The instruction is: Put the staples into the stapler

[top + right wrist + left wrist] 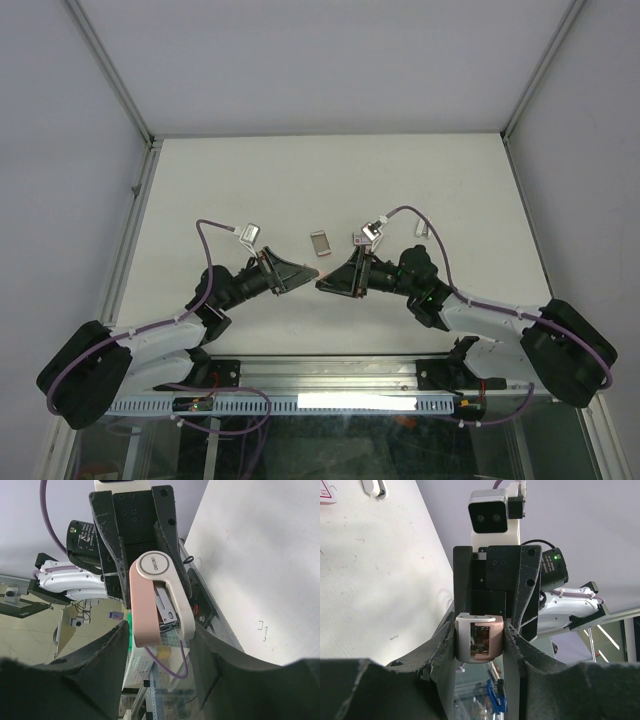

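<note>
The stapler [318, 277] is held in the air between my two grippers, its pink and white halves parted in a narrow V. My left gripper [303, 272] is shut on its hinge end; in the left wrist view the stapler [479, 639] shows end-on between the fingers. My right gripper [330, 283] is open around the stapler's open end [150, 605]: the white half lies against one finger [210, 645] and the pink half stands off the other. The staples box [321, 242] lies flat on the table just behind the grippers; it also shows in the left wrist view [325, 492].
A small white piece [420, 228] lies on the table to the right of the box, and shows in the left wrist view [372, 486]. Grey walls close the table on three sides. A metal rail [330, 375] runs along the near edge.
</note>
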Tool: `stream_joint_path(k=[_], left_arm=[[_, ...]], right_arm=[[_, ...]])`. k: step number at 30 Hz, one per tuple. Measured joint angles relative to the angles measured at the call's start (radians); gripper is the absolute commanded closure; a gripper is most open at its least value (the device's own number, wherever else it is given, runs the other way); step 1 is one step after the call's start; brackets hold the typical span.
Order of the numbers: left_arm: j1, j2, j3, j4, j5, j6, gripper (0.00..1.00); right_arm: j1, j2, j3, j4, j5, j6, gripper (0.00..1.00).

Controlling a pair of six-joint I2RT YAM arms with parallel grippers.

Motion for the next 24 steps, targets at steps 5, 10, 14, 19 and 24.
stream_joint_path(k=[5, 10, 14, 19, 24], left_arm=[[0.0, 0.002, -0.009, 0.002, 0.0, -0.004, 0.7], [0.0, 0.002, -0.018, 0.003, 0.001, -0.008, 0.7], [0.0, 0.002, -0.018, 0.005, 0.0, -0.014, 0.68], [0.0, 0.002, -0.018, 0.011, -0.004, -0.027, 0.58], [0.0, 0.003, -0.018, 0.01, -0.018, -0.037, 0.52]], right_arm=[[0.0, 0.025, 0.0, 0.036, 0.014, 0.024, 0.4], [0.0, 0.056, 0.0, 0.08, 0.019, 0.039, 0.42], [0.0, 0.073, 0.0, 0.101, 0.019, 0.049, 0.49], [-0.001, 0.076, 0.0, 0.107, 0.018, 0.053, 0.51], [-0.001, 0.076, 0.0, 0.106, 0.019, 0.055, 0.51]])
